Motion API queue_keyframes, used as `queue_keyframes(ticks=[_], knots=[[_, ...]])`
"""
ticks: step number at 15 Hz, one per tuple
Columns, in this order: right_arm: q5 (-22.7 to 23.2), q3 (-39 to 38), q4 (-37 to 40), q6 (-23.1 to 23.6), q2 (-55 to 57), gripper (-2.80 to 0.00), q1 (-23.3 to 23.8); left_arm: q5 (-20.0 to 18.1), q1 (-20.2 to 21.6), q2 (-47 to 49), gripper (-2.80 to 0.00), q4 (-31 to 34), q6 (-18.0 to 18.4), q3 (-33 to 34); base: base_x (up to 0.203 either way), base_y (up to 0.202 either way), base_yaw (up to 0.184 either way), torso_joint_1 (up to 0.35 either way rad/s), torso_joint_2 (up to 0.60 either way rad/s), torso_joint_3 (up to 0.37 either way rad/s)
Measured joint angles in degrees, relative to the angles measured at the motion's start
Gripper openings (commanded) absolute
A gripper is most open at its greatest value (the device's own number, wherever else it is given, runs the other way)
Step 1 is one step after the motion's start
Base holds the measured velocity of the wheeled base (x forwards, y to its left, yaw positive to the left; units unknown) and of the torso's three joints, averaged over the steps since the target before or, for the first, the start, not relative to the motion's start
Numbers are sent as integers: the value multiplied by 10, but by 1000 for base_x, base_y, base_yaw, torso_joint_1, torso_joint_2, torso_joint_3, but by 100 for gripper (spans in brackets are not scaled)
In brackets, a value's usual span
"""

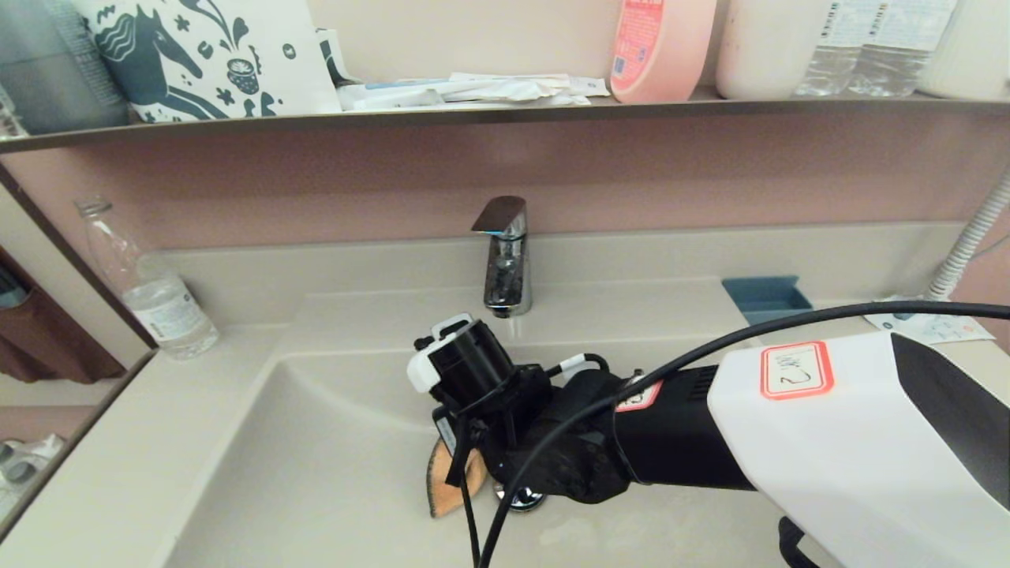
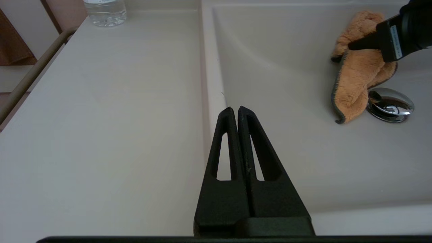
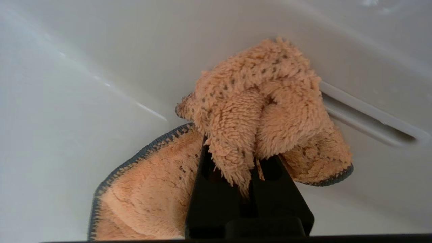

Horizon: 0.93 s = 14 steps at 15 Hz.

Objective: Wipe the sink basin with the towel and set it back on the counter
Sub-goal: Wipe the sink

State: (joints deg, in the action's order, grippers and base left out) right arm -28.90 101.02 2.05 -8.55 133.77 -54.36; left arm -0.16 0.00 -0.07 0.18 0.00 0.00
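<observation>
Low in the sink basin (image 1: 300,473), the right gripper (image 3: 248,168) pinches the towel (image 3: 256,111) beside the drain plug (image 2: 389,104). A red-bordered label (image 1: 797,369) reads "2". The left gripper (image 2: 235,109), fingers pressed together, hovers over the worktop (image 2: 101,118) edge.

I see soft, even, bright light; glare on the chrome drain plug (image 2: 389,104); the shelf (image 1: 505,114) bows toward the head view's edges.
</observation>
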Motion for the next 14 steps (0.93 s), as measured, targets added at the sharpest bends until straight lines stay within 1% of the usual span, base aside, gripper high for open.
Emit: queue_keyframes(ticks=[2,5,10,14], knots=[[-2,-14,6,-1,-7,-280,4,0,0,0,-280,0,0,0,0,0,0,0,0,0],[-4,-56,11,-2,-22,-280,4,0,0,0,-280,0,0,0,0,0,0,0,0,0],[-3,-106,40,-9,-51,-280,4,0,0,0,-280,0,0,0,0,0,0,0,0,0],[-21,-166,38,-11,-82,-280,23,0,0,0,-280,0,0,0,0,0,0,0,0,0]])
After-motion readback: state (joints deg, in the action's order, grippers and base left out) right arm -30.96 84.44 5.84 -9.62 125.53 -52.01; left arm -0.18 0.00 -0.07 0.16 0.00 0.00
